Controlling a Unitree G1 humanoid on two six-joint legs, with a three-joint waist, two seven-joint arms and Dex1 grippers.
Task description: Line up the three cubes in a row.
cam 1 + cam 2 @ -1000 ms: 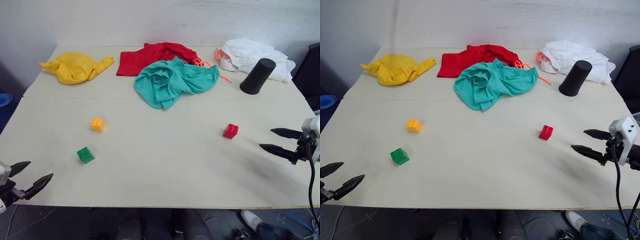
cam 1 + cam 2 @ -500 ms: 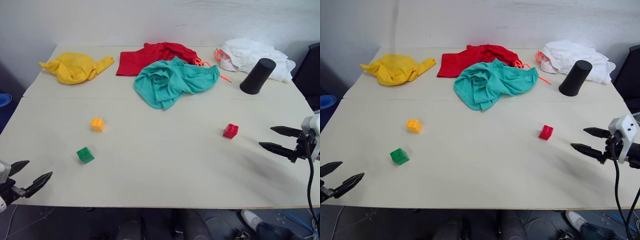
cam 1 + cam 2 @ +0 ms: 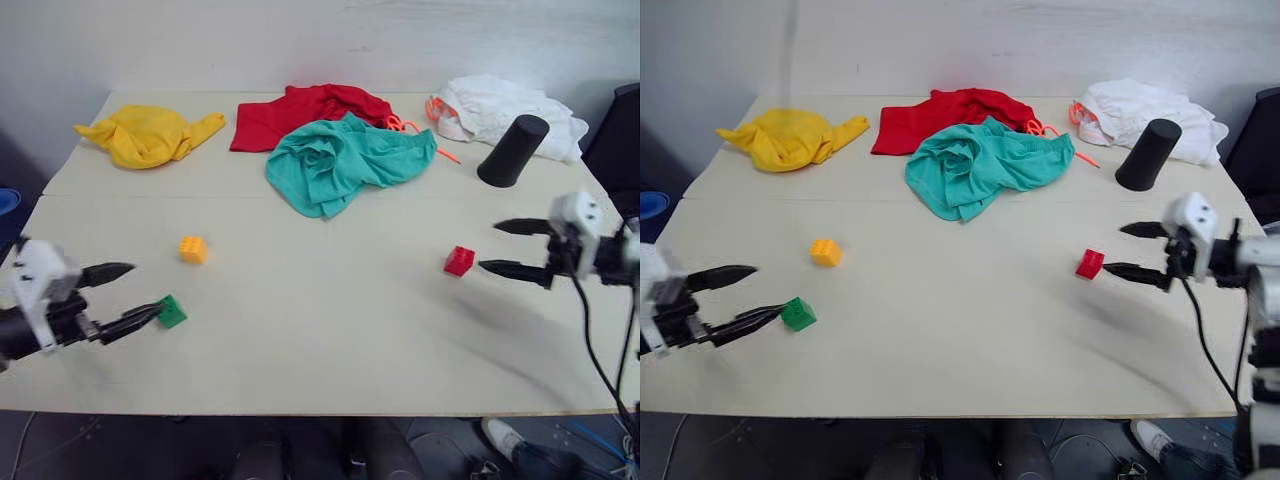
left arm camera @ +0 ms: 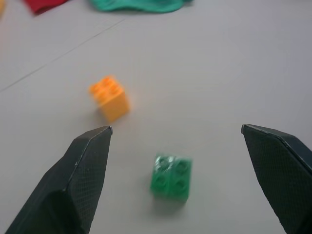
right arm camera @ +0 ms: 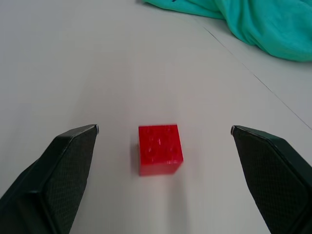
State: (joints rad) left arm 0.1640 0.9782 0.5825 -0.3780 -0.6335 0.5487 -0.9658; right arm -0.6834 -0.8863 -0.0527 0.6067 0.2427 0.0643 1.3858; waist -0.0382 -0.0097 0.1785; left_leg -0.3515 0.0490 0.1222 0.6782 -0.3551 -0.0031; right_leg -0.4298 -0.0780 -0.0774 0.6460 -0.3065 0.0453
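The left gripper (image 3: 128,295) is reaching in well above the table from the left side, pointing toward the centre, with its 2 black fingers spread wide and gripping nothing. The green cube (image 3: 172,311) is sitting just past the tip of the nearer finger in the head views, but below it and not touching. The left wrist view is showing the green cube (image 4: 170,177) lying between the 2 fingers, clear of both, with the yellow-orange cube (image 4: 109,98) a little beyond it.

The right gripper (image 3: 498,247) is extending roughly level from the right edge, pointing left, jaws equally wide and empty. The red cube (image 3: 459,261) is resting on the table (image 3: 330,330) just beside its fingertips. In the right wrist view the red cube (image 5: 159,148) is sitting centred between the fingers with clear gaps on either side.

The 3 cubes are lying apart: yellow-orange (image 3: 193,249) and green near each other on the left half, red well away on the right half.

The head views are showing the far end of the table: a yellow cloth (image 3: 150,134), a red cloth (image 3: 300,108), a teal cloth (image 3: 345,160), a white cloth (image 3: 500,105) and a tilted black cup (image 3: 513,151). The wrist views are catching an edge of the teal cloth (image 5: 253,27).
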